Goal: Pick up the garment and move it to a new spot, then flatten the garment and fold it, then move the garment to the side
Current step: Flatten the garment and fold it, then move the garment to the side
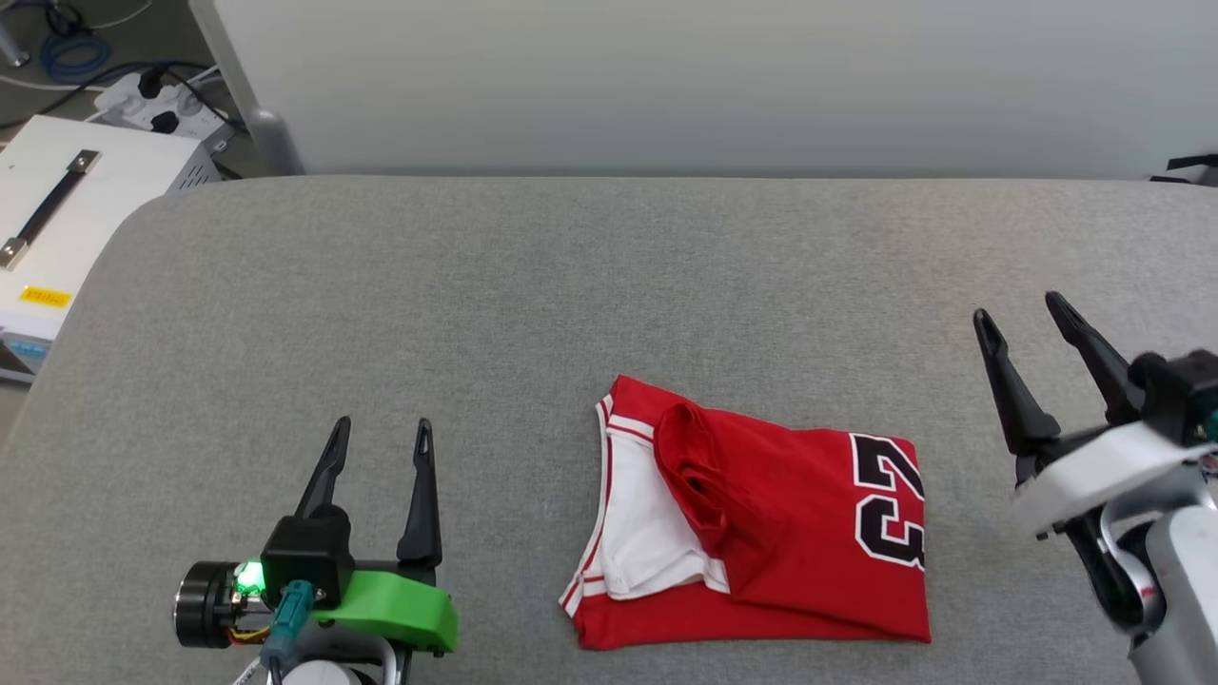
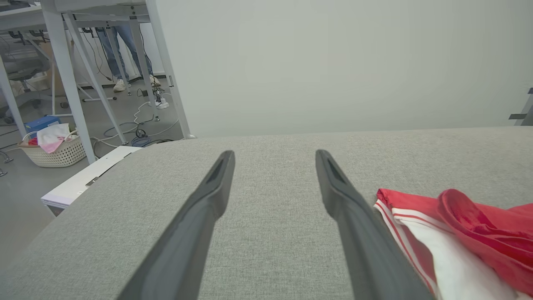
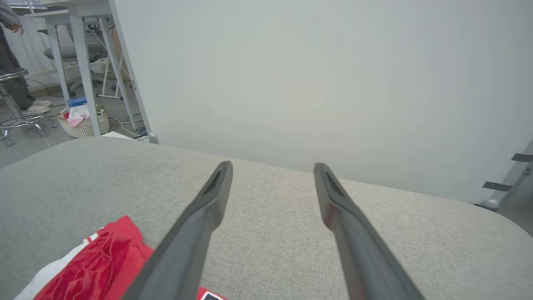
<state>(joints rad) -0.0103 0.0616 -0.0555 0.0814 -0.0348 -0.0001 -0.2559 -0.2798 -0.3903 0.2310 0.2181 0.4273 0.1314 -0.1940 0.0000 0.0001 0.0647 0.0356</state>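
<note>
The garment point(image 1: 761, 518), a red shirt with a white sleeve and a black "23", lies folded into a rough rectangle on the grey table point(image 1: 533, 285), near its front edge. My left gripper point(image 1: 381, 436) hovers open to the garment's left, nothing between its fingers. To the garment's right my right gripper point(image 1: 1018, 312) is open and apart from the cloth. The left wrist view shows the garment point(image 2: 458, 233) at the lower right, beside the open left gripper point(image 2: 275, 156). In the right wrist view the garment point(image 3: 100, 266) sits lower left of the open right gripper point(image 3: 272, 166).
A white box with a black handle point(image 1: 67, 209) stands off the table's left corner, with a power strip and cables point(image 1: 162, 105) behind it. A pale wall panel point(image 1: 704, 86) runs along the far edge. A laundry basket point(image 2: 58, 148) and a person's legs point(image 2: 120, 54) are beyond.
</note>
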